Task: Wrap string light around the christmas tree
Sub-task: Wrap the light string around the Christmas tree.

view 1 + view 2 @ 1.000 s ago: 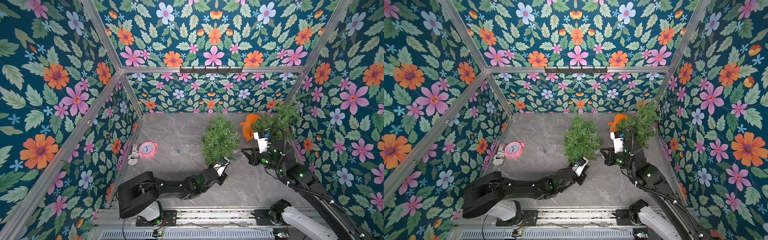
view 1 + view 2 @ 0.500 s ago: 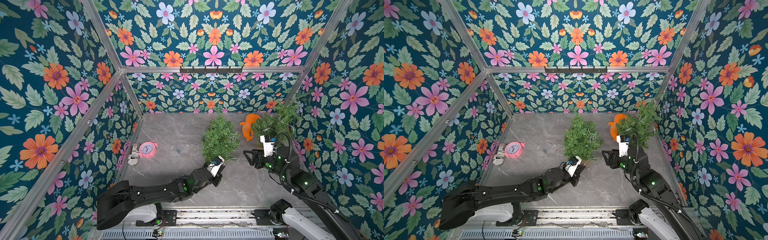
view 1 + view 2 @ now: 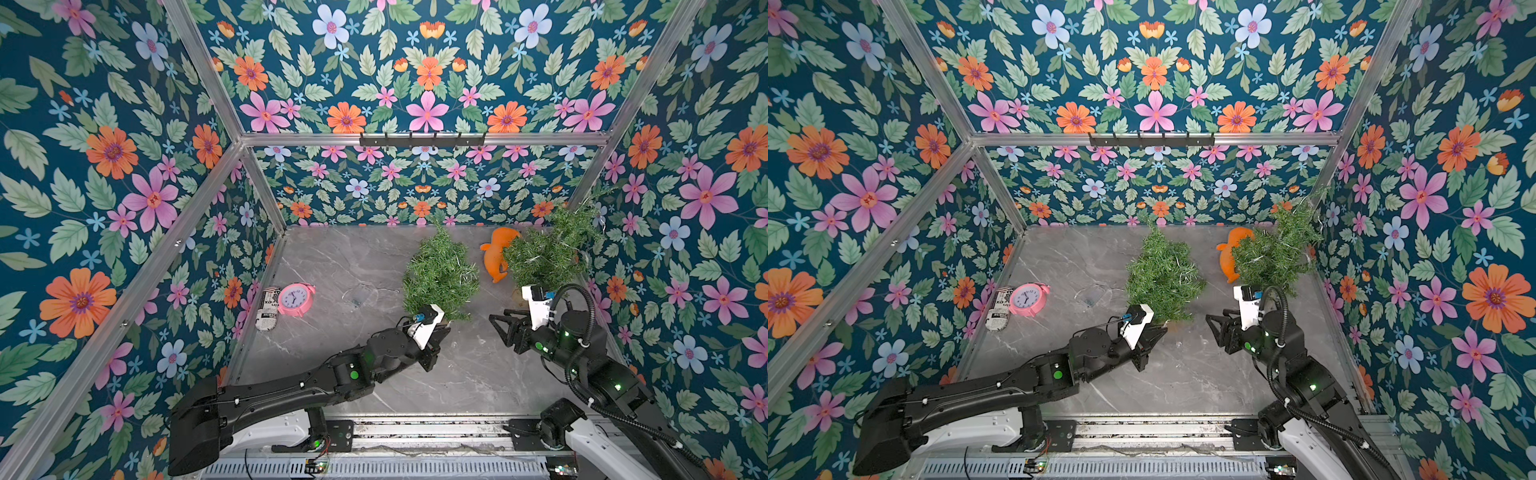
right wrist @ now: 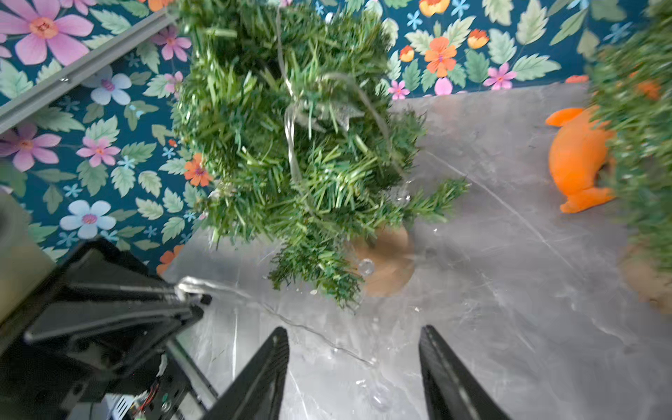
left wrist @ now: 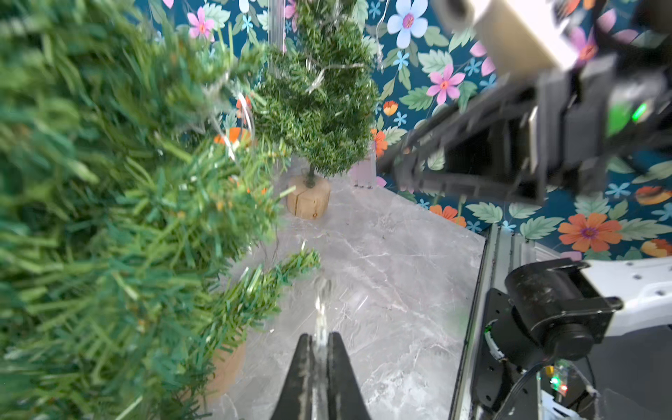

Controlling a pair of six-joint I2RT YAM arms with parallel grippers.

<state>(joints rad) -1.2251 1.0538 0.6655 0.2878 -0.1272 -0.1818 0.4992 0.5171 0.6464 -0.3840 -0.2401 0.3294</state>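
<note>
- Pinching a thin clear strand of the string light (image 5: 320,312), the left gripper (image 5: 319,336) has its fingers pressed together on the wire.
- The christmas tree (image 3: 440,270) stands upright on a wooden base, right of centre in both top views. The left gripper sits at its lower edge.
- Loops of the string light run through its branches, and more wire hangs from the left gripper.
- The right gripper (image 4: 352,331) has its fingers spread well apart and grips nothing. Wire and small bulbs hang in the air, seen in the gap between them.
- In both top views it sits right of the tree, apart from it, pointing left.
- A second tree (image 3: 548,249) stands at the right of the frame by the wall.
- An orange toy (image 3: 494,257) lies between the trees.
- A pink clock (image 3: 295,298) and a printed cylinder (image 3: 268,307) rest at the table's left edge.
</note>
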